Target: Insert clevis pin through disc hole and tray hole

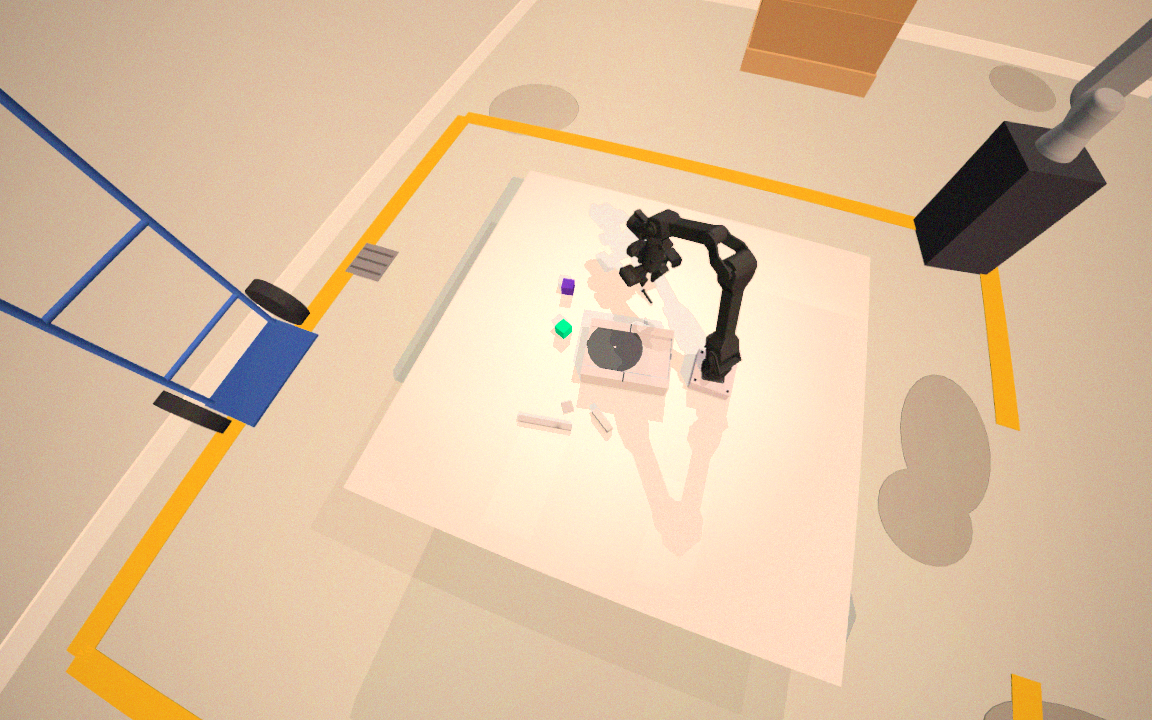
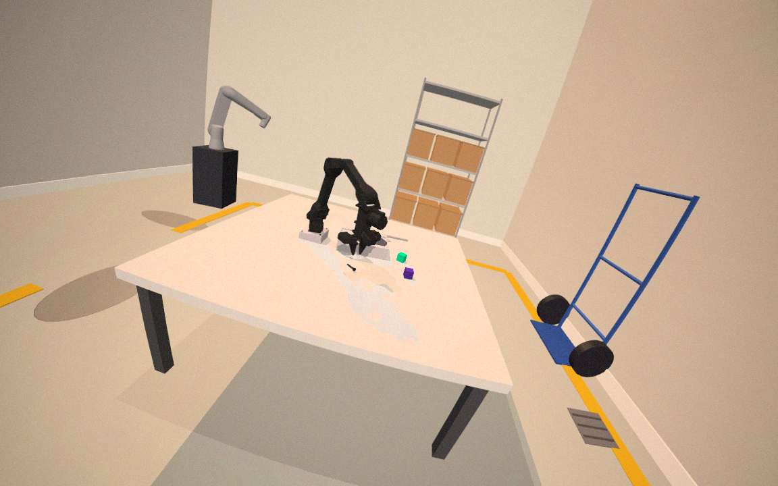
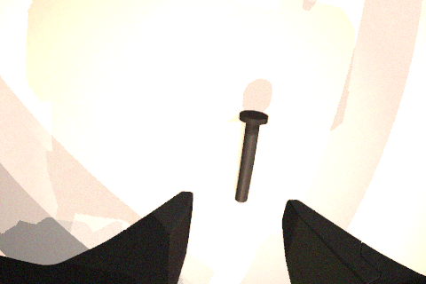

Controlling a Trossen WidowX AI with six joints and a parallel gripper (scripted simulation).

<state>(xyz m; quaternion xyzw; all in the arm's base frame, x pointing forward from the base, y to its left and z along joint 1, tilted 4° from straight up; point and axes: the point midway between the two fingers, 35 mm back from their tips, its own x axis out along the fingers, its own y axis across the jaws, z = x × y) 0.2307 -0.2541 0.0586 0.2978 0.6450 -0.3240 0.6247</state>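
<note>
Black arm [image 1: 729, 304] [image 2: 323, 192] over a pale table [image 1: 768, 537] [image 2: 246, 283], pin unplaced.
From above, the tray [image 1: 647, 384] [image 2: 379, 254] sits at six o'clock of the gripper [image 1: 650, 271] [image 2: 357, 253] [image 3: 240, 197], its fingers moderately apart, holding nothing; the disc [image 1: 605, 358] lies toward the tray's nine o'clock, the pin [image 1: 647, 296] [image 2: 350, 266] [image 3: 248, 160] on the table toward one.

Blue Hand Truck and Boxed Shelves Flank the Counter

I see a green cube [image 1: 563, 328] [image 2: 401, 257] near a purple cube [image 1: 567, 286] [image 2: 408, 273]. A blue hand truck [image 1: 265, 374] [image 2: 652, 266] leans by the wall; brown boxes [image 1: 817, 44] [image 2: 435, 183] fill three levels of the grey shelf unit [image 2: 461, 92].
</note>
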